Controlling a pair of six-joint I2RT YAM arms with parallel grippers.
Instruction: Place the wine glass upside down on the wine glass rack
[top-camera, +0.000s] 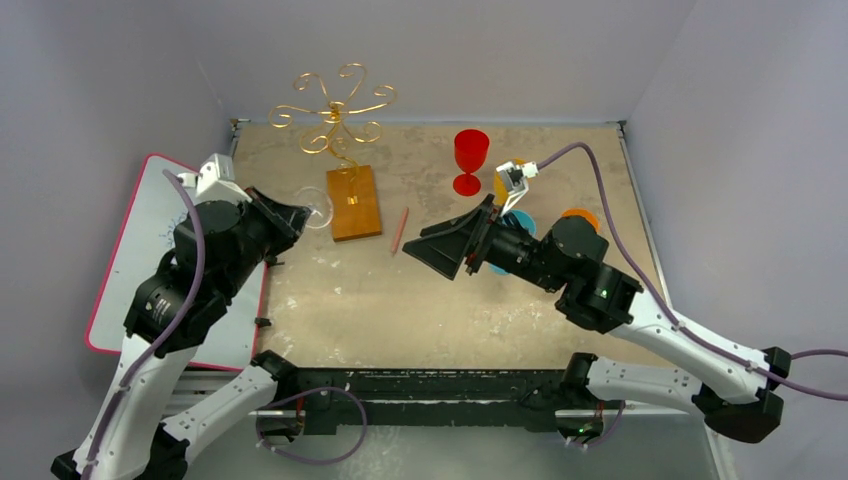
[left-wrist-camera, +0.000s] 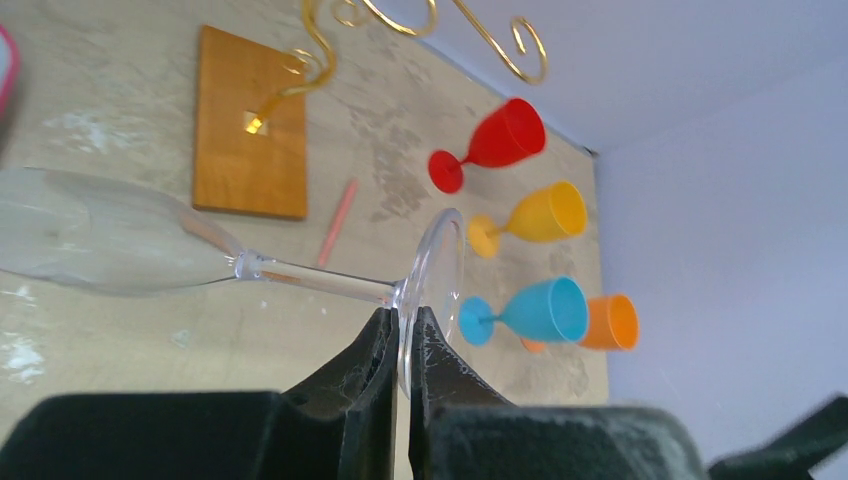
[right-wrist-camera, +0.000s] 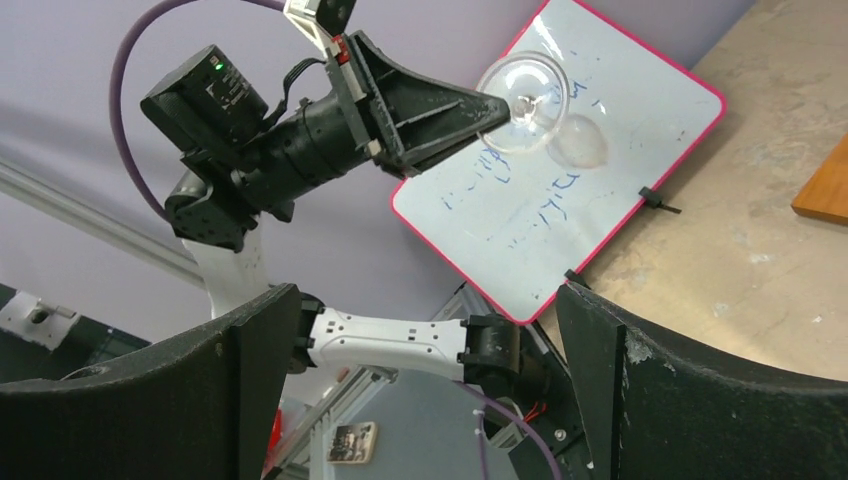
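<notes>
A clear wine glass (left-wrist-camera: 120, 240) hangs upside down in the air, bowl to the left in the left wrist view. My left gripper (left-wrist-camera: 402, 318) is shut on the rim of its round foot. From above, the glass (top-camera: 320, 208) hangs just left of the wine glass rack's orange-brown wooden base (top-camera: 353, 202). The rack's gold wire scrolls (top-camera: 335, 110) rise behind that base. My right gripper (top-camera: 432, 247) stands open and empty mid-table, pointing left toward the glass (right-wrist-camera: 528, 90). Its fingers (right-wrist-camera: 240, 390) are spread wide.
Red (top-camera: 470, 158), yellow (top-camera: 503, 185) and blue (top-camera: 520, 225) goblets and an orange cup (top-camera: 580, 215) stand at the back right, close to the right arm. A thin red stick (top-camera: 400, 230) lies right of the rack base. A pink-edged whiteboard (top-camera: 140, 250) lies at the left.
</notes>
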